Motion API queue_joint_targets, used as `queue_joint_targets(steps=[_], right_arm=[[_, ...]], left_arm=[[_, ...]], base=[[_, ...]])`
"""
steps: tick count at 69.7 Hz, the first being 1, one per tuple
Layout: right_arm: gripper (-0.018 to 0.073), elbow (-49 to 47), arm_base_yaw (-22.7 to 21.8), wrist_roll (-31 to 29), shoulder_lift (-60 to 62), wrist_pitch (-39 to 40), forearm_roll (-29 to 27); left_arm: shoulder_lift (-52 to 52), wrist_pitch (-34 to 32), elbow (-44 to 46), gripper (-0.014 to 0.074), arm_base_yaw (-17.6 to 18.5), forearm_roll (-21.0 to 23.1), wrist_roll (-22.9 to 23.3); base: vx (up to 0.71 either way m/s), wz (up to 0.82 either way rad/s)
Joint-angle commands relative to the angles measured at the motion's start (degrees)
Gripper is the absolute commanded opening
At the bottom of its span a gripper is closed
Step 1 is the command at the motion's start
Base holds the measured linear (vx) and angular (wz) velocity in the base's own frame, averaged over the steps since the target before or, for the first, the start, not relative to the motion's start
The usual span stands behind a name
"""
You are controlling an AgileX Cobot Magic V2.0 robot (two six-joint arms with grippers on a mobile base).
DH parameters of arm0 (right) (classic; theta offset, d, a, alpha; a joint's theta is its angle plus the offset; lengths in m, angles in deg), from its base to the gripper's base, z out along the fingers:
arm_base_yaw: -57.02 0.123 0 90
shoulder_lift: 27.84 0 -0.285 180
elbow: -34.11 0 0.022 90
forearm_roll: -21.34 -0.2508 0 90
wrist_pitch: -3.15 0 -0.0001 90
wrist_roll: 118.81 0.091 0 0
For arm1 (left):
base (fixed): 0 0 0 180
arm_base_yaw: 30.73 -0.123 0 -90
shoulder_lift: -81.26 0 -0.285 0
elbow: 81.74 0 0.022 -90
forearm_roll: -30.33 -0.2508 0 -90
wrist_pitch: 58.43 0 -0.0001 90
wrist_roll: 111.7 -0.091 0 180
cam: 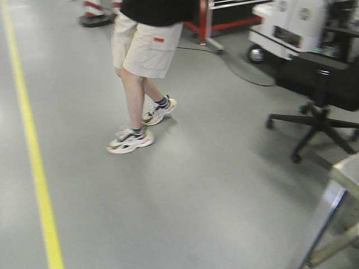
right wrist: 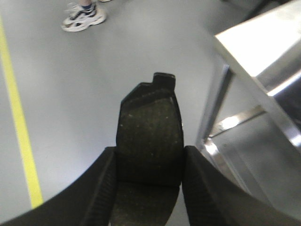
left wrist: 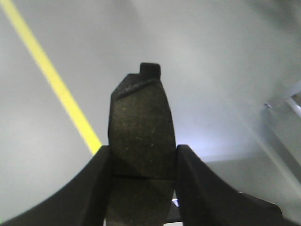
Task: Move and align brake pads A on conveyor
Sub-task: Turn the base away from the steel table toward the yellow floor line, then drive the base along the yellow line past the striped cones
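Observation:
In the left wrist view my left gripper (left wrist: 142, 160) is shut on a dark-grey brake pad (left wrist: 140, 127), which sticks out ahead of the fingers above the grey floor. The right wrist view shows the same on the other arm: my right gripper (right wrist: 149, 160) is shut on a second brake pad (right wrist: 149, 127), its small tab pointing away from me. Each pad has a thin cross groove near the fingers. The conveyor is out of view in every frame. Neither gripper shows in the front-facing view.
A person in pale shorts and sneakers (cam: 137, 84) walks on the grey floor ahead. A yellow floor line (cam: 33, 151) runs along the left. A black office chair (cam: 317, 112) stands at right. A shiny steel table corner (right wrist: 263, 52) lies close on my right.

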Motion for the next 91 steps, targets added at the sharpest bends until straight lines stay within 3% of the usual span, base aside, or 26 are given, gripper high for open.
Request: queue_joint_targets(steps=[1,22,53,91], right_arm=[[-0.0001,-1.3,-0.3,-0.4,-0.4,-0.1,1.3],[-0.0001,-1.3,-0.3,-0.4,-0.4,-0.1,1.4],[-0.0001,-1.3,-0.3,-0.4,-0.4,-0.1,1.4],[-0.0001,-1.3,-0.3,-0.4,-0.4,-0.1,1.3]], left_arm=[[0.1,-3.0,1.7,-0.0006,0.3,-0.9,0.6],[0.1,-2.3,1.7,-0.0006,0.3,-0.9,0.6],[0.1,7.3,1.7,-0.0006,0.3,-0.8,0.6],[0.1,7.3,1.7,-0.0006,0.3,-0.8,0.6]], base=[[-0.19,0.83],[-0.17,0.71],[-0.09,0.35],[0.12,0.13]])
